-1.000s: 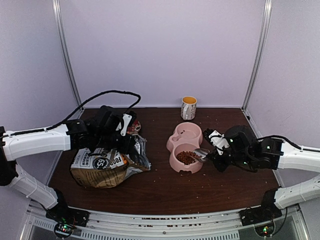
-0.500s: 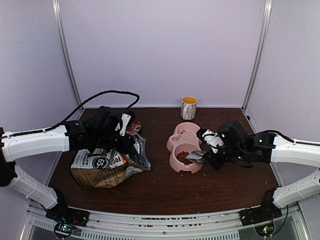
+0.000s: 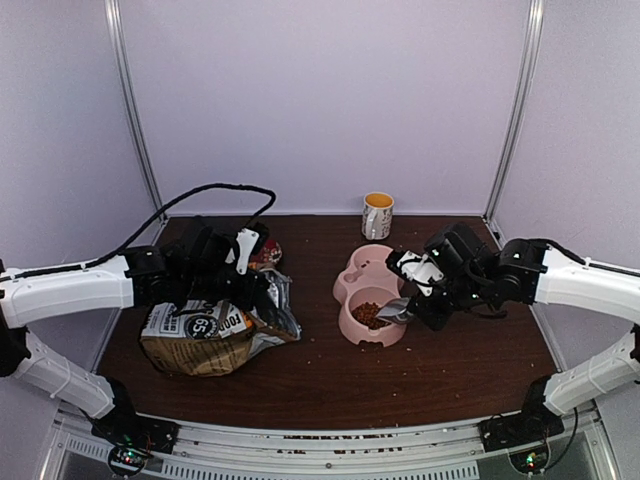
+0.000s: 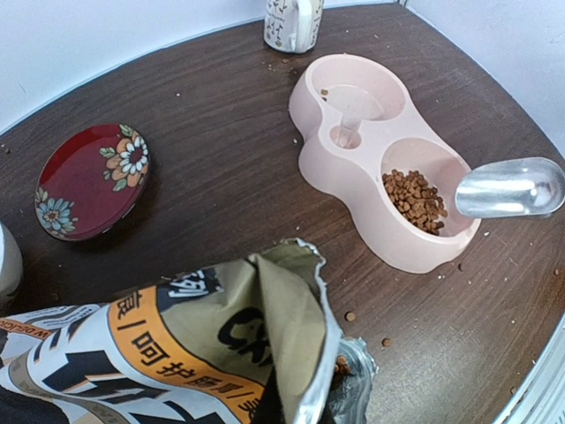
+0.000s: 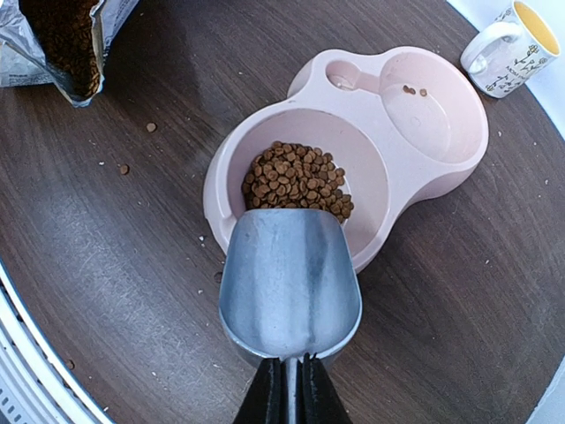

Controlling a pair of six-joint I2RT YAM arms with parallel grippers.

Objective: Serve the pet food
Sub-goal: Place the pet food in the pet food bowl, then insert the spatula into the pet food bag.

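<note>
kibble (image 5: 296, 177) could scatter if the metal scoop (image 5: 290, 278) clamped in the right gripper (image 5: 284, 397) clips the pink double bowl (image 3: 362, 338) at 3 o'clock; left gripper (image 3: 258, 288) pinches the bag (image 4: 203, 344).

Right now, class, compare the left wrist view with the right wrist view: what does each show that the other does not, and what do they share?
Left wrist only: the red floral saucer and the orange band on the pet food bag. Right wrist only: the right claw shut on the handle of the metal scoop. Both: the pink double bowl, the kibble in it, the metal scoop, the mug, the pet food bag.
</note>
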